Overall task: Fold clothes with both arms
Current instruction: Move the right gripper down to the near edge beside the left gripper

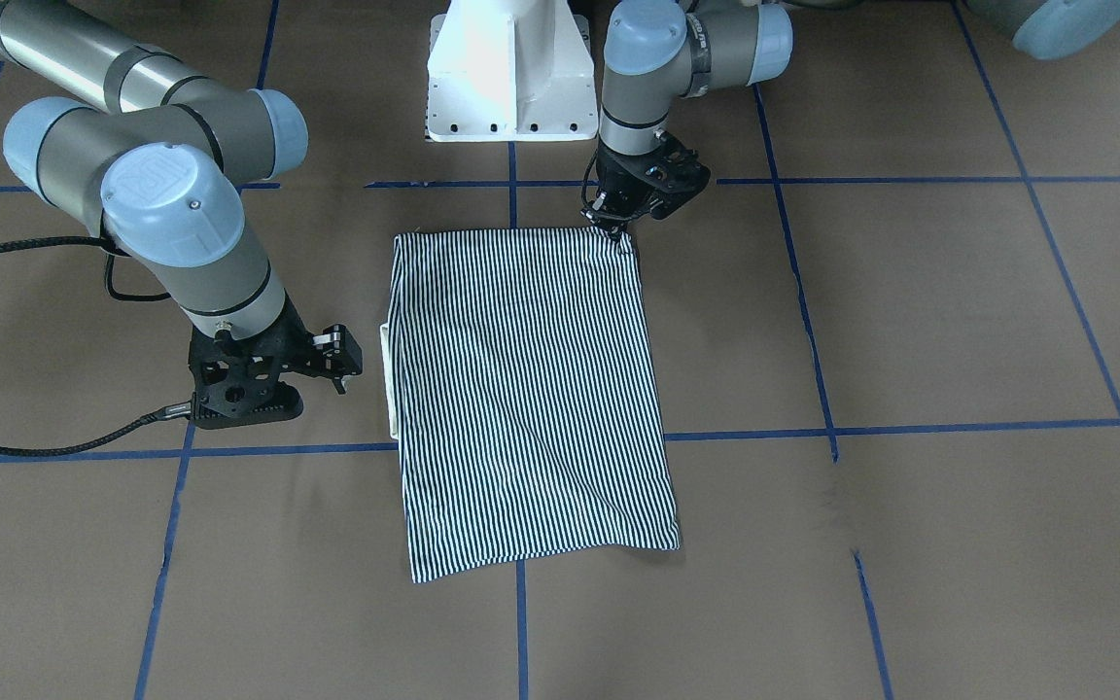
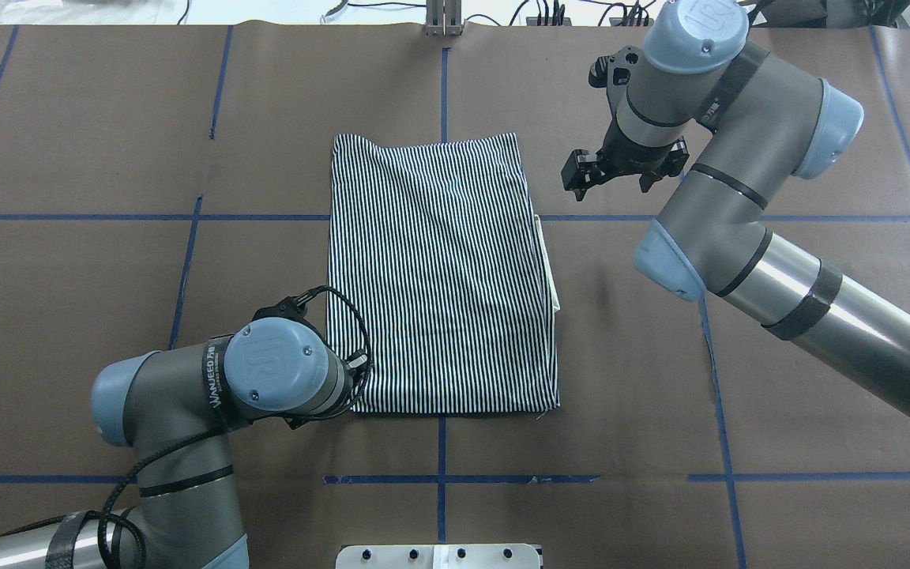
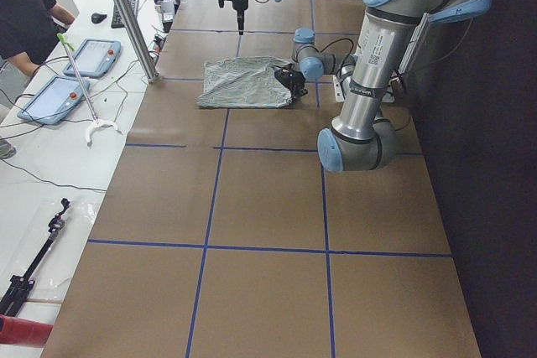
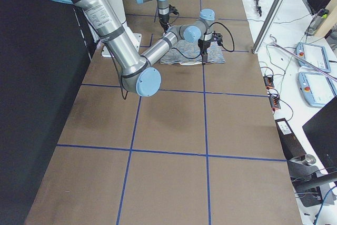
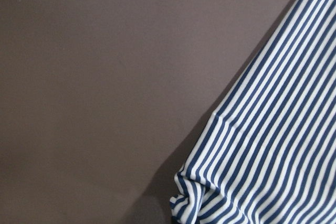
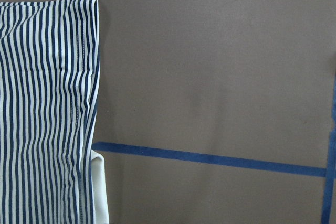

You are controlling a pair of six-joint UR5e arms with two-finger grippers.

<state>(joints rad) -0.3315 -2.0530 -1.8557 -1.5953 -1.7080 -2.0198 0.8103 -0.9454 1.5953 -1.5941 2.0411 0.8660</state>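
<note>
The navy-and-white striped polo shirt (image 1: 531,399) lies folded into a flat rectangle on the brown table; it also shows in the overhead view (image 2: 439,269). A strip of its cream collar (image 2: 551,276) sticks out at the edge toward my right arm. My left gripper (image 1: 611,228) is low at the shirt's near corner and looks shut on it. The left wrist view shows that corner bunched (image 5: 189,200). In the overhead view the left wrist (image 2: 277,375) hides this gripper. My right gripper (image 1: 338,374) hangs beside the collar edge, apart from the cloth, and looks open and empty.
The white pedestal base (image 1: 507,78) stands at the robot's side of the table. Blue tape lines (image 1: 910,428) cross the brown paper. A side bench with tablets (image 3: 84,56), a metal post (image 3: 126,14) and a person (image 3: 25,14) are beyond the table's far edge.
</note>
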